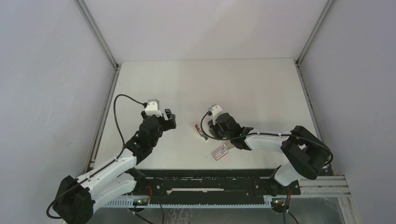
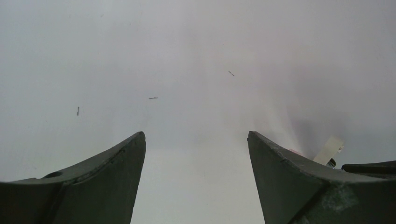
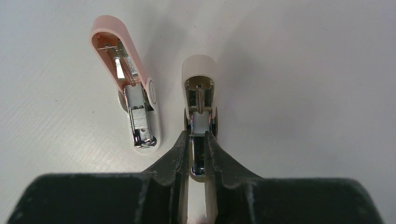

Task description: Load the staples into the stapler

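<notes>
In the right wrist view, my right gripper (image 3: pixel 198 136) is shut on a small strip of staples over a pale beige mini stapler (image 3: pixel 199 84). The stapler is folded open, its silver metal channel faces up, and the fingers (image 3: pixel 180 154) hold the staples at the channel of its lower half. From above, my right gripper (image 1: pixel 208 132) is low over the table at its middle. My left gripper (image 2: pixel 196 137) is open and empty over bare table, and from above it (image 1: pixel 168 119) is to the left of the stapler. The box of staples is in view from above.
A pink mini stapler (image 3: pixel 133 88) lies open on the table just left of the beige one, with a ribbed silver block in its channel. A white box with a red label (image 1: pixel 220 151) lies near the right arm. A few stray metal bits (image 2: pixel 153 98) lie ahead of the left gripper.
</notes>
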